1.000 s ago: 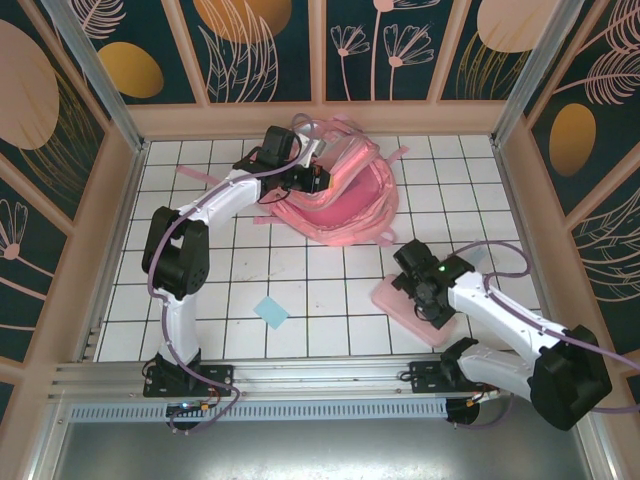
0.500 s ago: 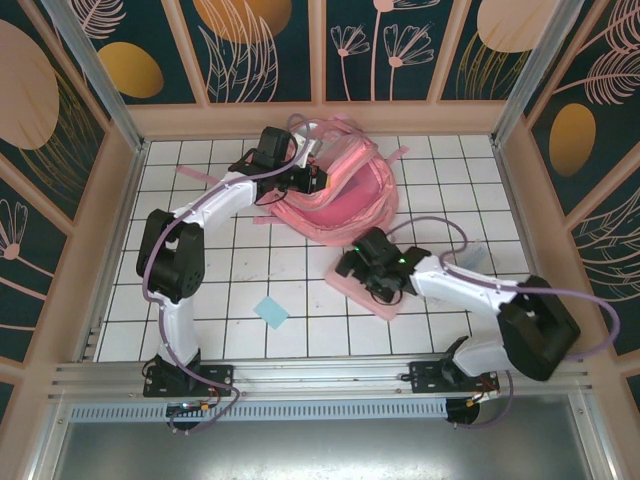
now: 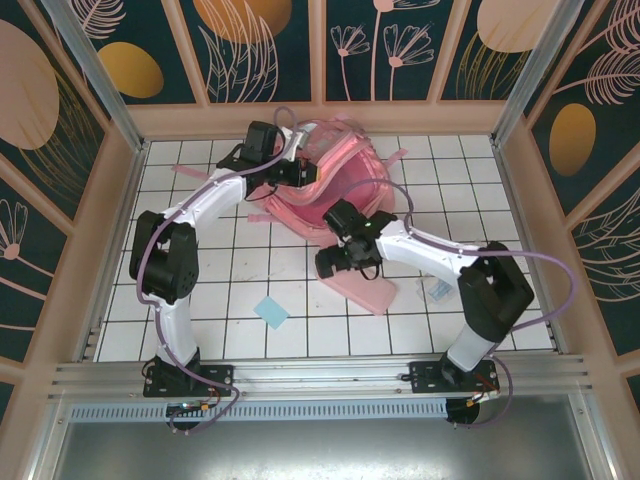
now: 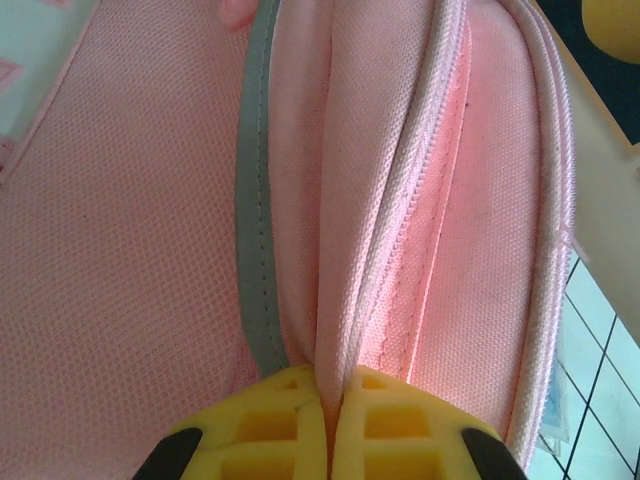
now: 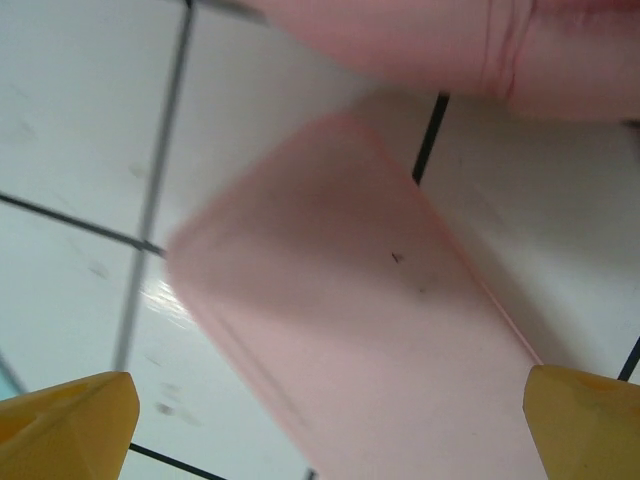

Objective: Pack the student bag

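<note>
From overhead I see the bag (image 3: 350, 185) lying at the far middle of the table (image 3: 300, 335), close to the back wall; its pink fabric shows a grey strip and a zip seam in the left wrist view (image 4: 150, 220), and I can read no writing on it. The left end effector (image 3: 303, 172) sits at the bag's left edge; from its own camera (image 4: 333, 385) the two yellow fingers (image 4: 270, 420) are clenched together on a fold of the bag beside the zip, so it is grasping the bag. The right end effector (image 3: 335, 262) is on the near side of the bag, over the left end of a flat pink case (image 3: 368, 287) that lies on the table; in the right wrist view (image 5: 330, 420) its fingers (image 5: 70, 410) stand spread as wide as they go, released, with the case (image 5: 350, 320) running slantwise between them; whether either finger touches it I cannot tell. A small blue note (image 3: 270, 312) lies on the tiles, well apart from both.
</note>
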